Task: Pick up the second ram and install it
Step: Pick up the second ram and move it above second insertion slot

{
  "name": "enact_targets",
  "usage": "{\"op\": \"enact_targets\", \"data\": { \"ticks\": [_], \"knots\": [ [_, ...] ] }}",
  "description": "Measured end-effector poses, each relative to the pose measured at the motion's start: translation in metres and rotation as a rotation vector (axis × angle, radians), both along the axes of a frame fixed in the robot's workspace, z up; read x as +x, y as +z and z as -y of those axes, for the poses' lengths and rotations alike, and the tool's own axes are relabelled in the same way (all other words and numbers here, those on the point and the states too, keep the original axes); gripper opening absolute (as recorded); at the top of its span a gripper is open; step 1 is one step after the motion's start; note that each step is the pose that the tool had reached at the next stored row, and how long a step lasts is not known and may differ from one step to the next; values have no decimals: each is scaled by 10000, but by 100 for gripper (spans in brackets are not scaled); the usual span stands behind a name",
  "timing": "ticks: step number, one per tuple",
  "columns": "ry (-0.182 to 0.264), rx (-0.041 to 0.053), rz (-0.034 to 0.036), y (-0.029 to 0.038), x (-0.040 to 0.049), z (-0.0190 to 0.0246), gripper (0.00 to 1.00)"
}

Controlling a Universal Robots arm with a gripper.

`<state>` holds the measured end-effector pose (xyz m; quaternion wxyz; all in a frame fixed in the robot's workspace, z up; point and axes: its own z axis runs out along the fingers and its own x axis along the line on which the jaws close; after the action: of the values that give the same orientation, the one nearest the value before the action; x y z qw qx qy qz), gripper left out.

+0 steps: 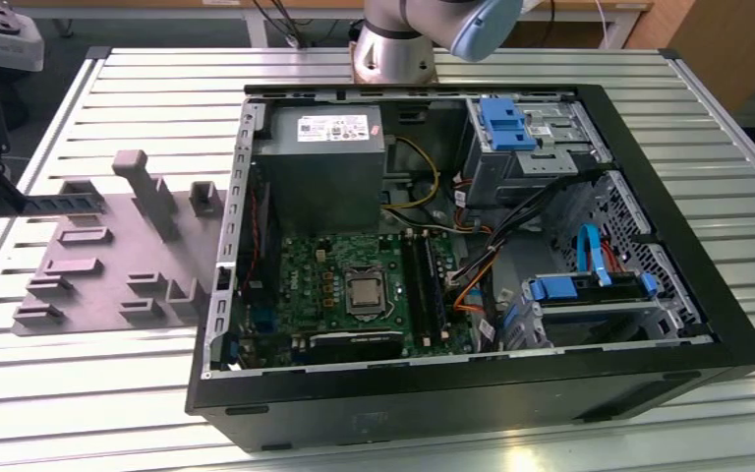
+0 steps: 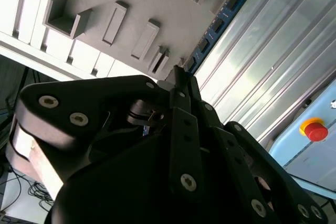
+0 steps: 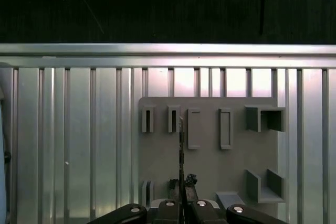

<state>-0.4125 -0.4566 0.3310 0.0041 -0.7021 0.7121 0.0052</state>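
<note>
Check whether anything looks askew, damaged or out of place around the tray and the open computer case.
Nothing stands out. The claw is shut on the second ram, which runs straight out from it over the grey holder tray. The computer case lies open on its side, its cables loose, with no damage showing.

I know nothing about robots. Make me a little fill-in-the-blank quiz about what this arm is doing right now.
1. The gripper is ____ on the second ram.
2. The second ram is at the ____ holder tray, not in the computer case.
3. The holder tray lies on the exterior view's ____ of the computer case.
Missing words: shut; grey; left.
</note>
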Motion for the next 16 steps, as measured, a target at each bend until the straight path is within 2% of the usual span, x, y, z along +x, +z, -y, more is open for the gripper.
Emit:
{"op": "enact_targets", "data": {
  "ticks": [16],
  "knots": [
    [0,0,1,69,0,0,14]
  ]
}}
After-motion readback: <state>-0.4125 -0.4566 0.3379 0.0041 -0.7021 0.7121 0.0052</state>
